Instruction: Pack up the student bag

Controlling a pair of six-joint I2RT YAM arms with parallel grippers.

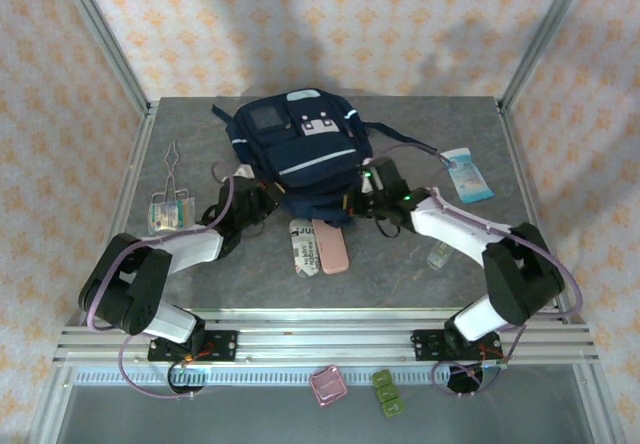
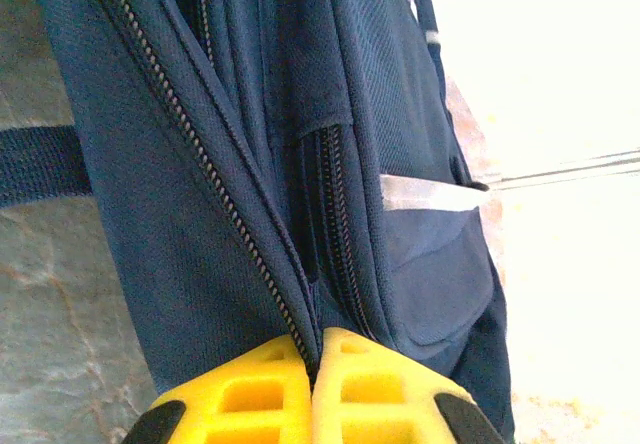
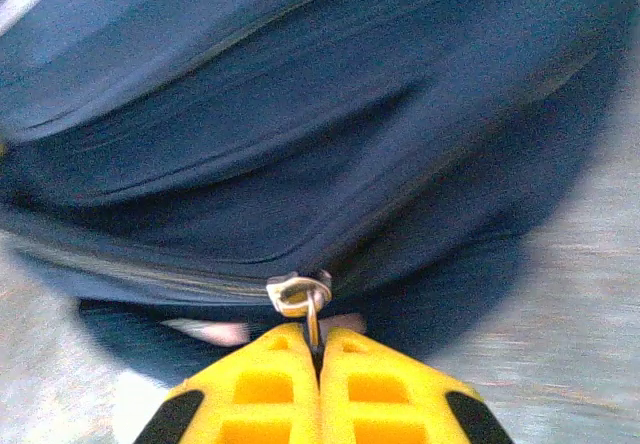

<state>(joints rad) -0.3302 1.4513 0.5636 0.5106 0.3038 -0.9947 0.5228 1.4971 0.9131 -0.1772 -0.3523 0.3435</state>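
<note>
At student bag (image 1: 300, 154): left jaws clamp fabric (image 2: 250, 264), right jaws clamp zipper pull (image 3: 312, 312).

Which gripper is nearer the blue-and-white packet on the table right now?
Right. The right gripper, jaws shut on the zipper pull of the student bag, sits left of the packet; the left gripper grips its other side, farther left.

Both arms reach forward and inward, left tool (image 2: 312, 352) and right tool (image 3: 318, 342) pinched shut
</note>
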